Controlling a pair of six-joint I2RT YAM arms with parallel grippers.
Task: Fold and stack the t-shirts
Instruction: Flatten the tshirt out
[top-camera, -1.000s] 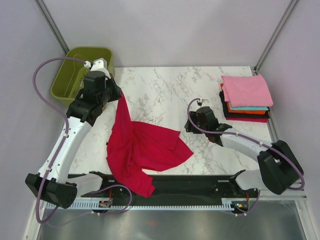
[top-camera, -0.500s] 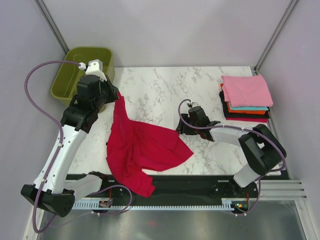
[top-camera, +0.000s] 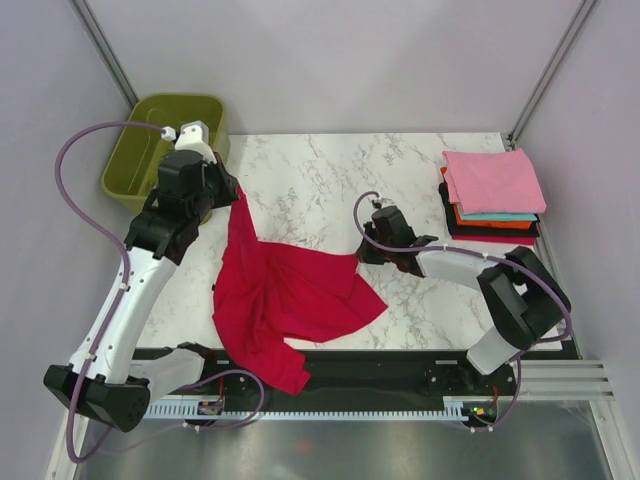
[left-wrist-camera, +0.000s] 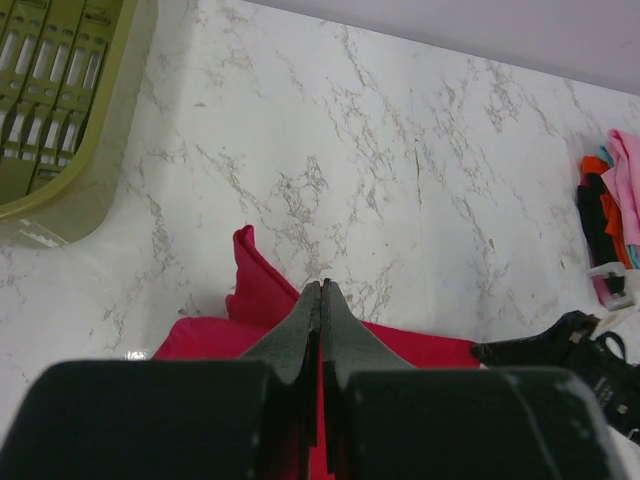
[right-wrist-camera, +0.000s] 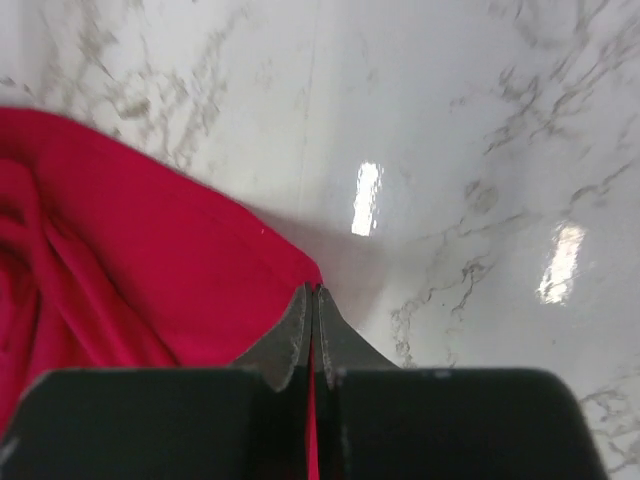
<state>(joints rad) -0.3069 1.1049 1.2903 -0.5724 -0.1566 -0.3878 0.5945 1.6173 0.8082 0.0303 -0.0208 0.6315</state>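
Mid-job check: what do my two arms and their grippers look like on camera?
Both arms have white links with black joints and bases: left arm, right arm. A mauve cable loops along each. The left gripper and right gripper have dark, matte fingers tapering to thin tips.

One crimson t-shirt (top-camera: 290, 295) lay unfolded, five folded t-shirts (top-camera: 492, 182) made one stack, one each of pink, teal, orange, black and red, one olive-green basket (top-camera: 130, 160), one marble table (top-camera: 330, 180), two arms, left arm (top-camera: 135, 290), right arm (top-camera: 460, 265).

Marble table (top-camera: 330, 180) — crimson shirt (top-camera: 290, 295) (crumpled), folded stack (top-camera: 492, 195), green basket (top-camera: 165, 140).
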